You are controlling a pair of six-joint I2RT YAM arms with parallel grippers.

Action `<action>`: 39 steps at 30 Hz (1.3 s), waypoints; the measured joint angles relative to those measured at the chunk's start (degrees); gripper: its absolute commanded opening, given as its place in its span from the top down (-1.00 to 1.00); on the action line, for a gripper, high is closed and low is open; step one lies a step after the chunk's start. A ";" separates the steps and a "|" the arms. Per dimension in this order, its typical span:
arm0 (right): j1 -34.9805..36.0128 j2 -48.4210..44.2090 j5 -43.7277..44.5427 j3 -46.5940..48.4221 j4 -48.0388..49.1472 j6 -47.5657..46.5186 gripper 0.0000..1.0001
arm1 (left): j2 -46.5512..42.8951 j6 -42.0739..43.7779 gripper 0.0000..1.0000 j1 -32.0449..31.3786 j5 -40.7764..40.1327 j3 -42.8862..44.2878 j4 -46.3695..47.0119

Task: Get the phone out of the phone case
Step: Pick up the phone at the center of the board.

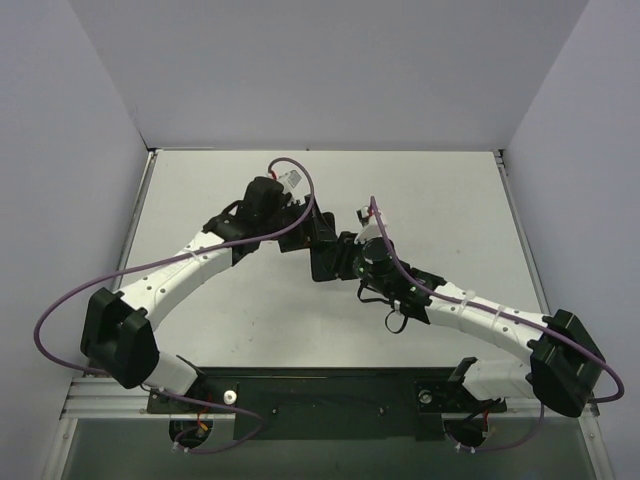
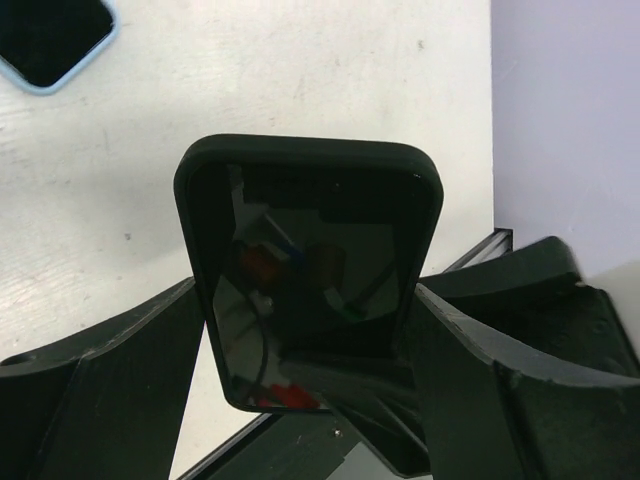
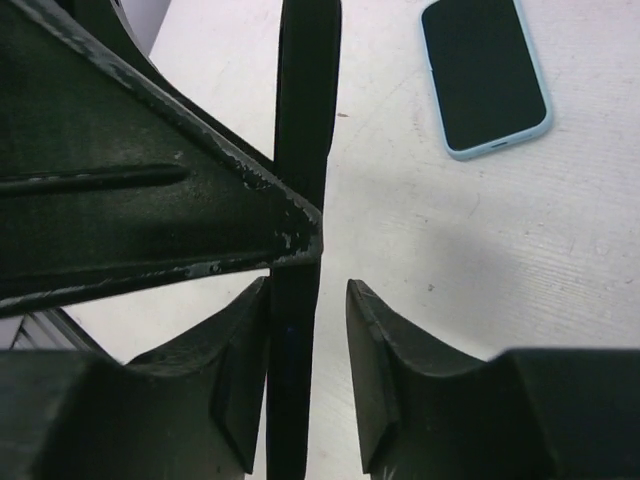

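Observation:
A black phone (image 2: 310,270) in a black case (image 2: 308,150) is held upright above the table, with its dark screen facing the left wrist camera. My left gripper (image 2: 308,300) is shut on the case's two long sides. In the top view it sits at the table's middle (image 1: 312,232). In the right wrist view the cased phone (image 3: 305,120) shows edge-on. My right gripper (image 3: 306,290) is open around its lower end. One finger (image 3: 240,350) lies against one face and the other finger (image 3: 385,360) stands apart from it. The right gripper also shows in the top view (image 1: 345,262).
A second phone in a light-blue case (image 3: 485,75) lies flat, screen up, on the white table; it also shows in the left wrist view (image 2: 50,40). My left gripper's finger (image 3: 150,190) crosses the right wrist view. The table's right edge meets a purple wall (image 2: 560,110).

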 measured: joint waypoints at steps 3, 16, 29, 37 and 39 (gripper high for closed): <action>0.00 -0.02 -0.11 0.13 1.22 0.44 1.00 | 0.04 0.28 1.00 -1.51 -0.94 2.82 -0.90; -6.67 -6.82 -8.63 -4.20 4.87 4.33 1.00 | -0.85 1.81 -0.75 -0.90 6.71 2.89 5.70; -15.98 -17.16 -23.74 -7.56 3.08 7.93 1.00 | -9.97 5.05 -0.67 2.45 18.62 -0.31 21.44; -16.63 -18.32 -32.74 -7.52 7.67 11.50 1.00 | -9.92 -0.24 -0.68 5.25 21.42 -6.60 29.92; -16.57 -17.64 -34.47 -7.23 10.34 12.85 1.00 | -9.92 -1.84 -0.59 5.20 23.32 -7.30 33.48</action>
